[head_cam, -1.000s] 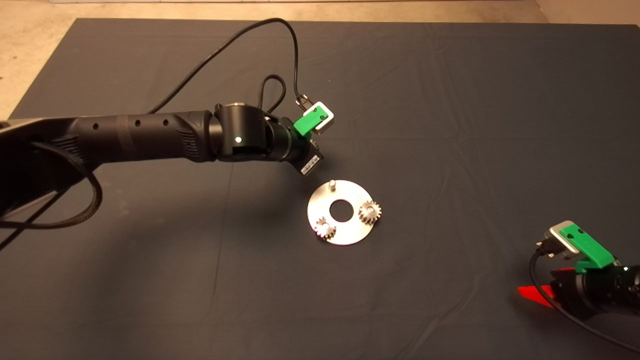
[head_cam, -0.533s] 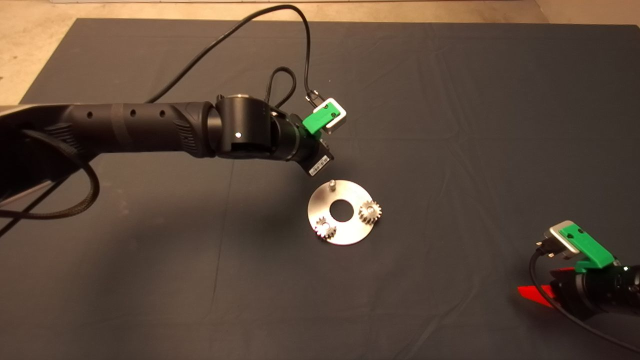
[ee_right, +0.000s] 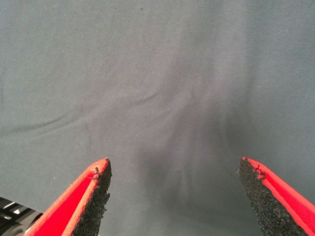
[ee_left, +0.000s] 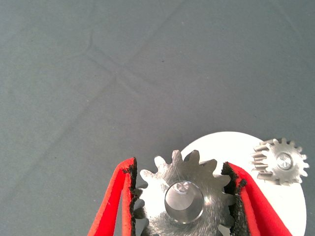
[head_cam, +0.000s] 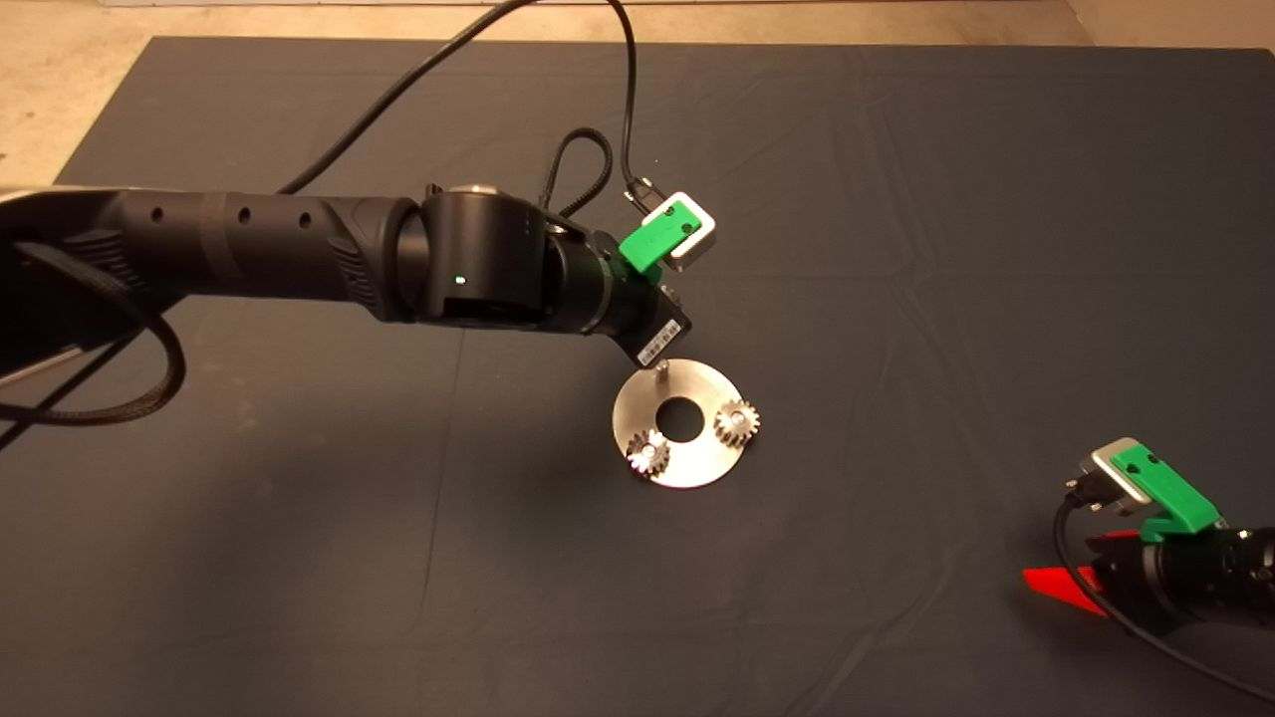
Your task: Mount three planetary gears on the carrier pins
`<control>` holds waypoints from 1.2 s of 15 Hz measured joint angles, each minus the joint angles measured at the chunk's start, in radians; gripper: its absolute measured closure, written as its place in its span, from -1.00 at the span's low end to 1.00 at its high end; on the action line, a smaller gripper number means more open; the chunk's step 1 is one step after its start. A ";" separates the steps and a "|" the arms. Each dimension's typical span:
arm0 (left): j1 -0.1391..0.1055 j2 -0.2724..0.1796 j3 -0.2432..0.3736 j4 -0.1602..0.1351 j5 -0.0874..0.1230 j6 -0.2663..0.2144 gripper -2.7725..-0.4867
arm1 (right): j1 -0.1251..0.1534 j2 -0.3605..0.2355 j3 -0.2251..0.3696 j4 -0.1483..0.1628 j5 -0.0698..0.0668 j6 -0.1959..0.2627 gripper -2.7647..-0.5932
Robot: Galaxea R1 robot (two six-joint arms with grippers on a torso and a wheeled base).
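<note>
Left gripper is clamped on the third gear; both pads are seated against its teeth, bore facing the wrist camera. In the head view the left gripper is positioned at the far rim of the disc, right over the bare pin.

Two planetary gears are already seated: one on the near-left pin, one on the right pin. The right one is also visible in the left wrist view, just beside the held gear but apart from it.

Key relation: a shiny round face is seen inside the held gear's bore. It is judged to be the top of the free pin, slightly off-centre in the bore. If so, bore axis and pin axis are not yet lined up, the bore tilted and the pin vertical, and the pin lies directly below the gripper. The gear is still above the pin, not started on it.

Next move is judged to call for levelling the gear and a small lateral trim, then straight descent. Risk: gear tilted in the pads and jamming on the pin edge, or its teeth clashing with the neighbouring gear.

Right gripper is parked at the near right of the mat, fingers part open, nothing between them; it is much farther from the disc than the left.
</note>
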 joint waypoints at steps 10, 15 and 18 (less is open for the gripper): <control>0.006 -0.003 0.055 0.056 0.056 -0.068 0.70 | 0.010 0.031 0.001 0.000 0.006 0.000 -0.22; 0.042 -0.003 0.069 0.135 0.128 -0.116 0.70 | 0.011 0.028 0.001 -0.001 0.002 0.000 -0.22; 0.085 -0.003 0.069 0.139 0.129 -0.104 0.70 | 0.011 0.028 0.001 0.000 0.002 0.000 -0.22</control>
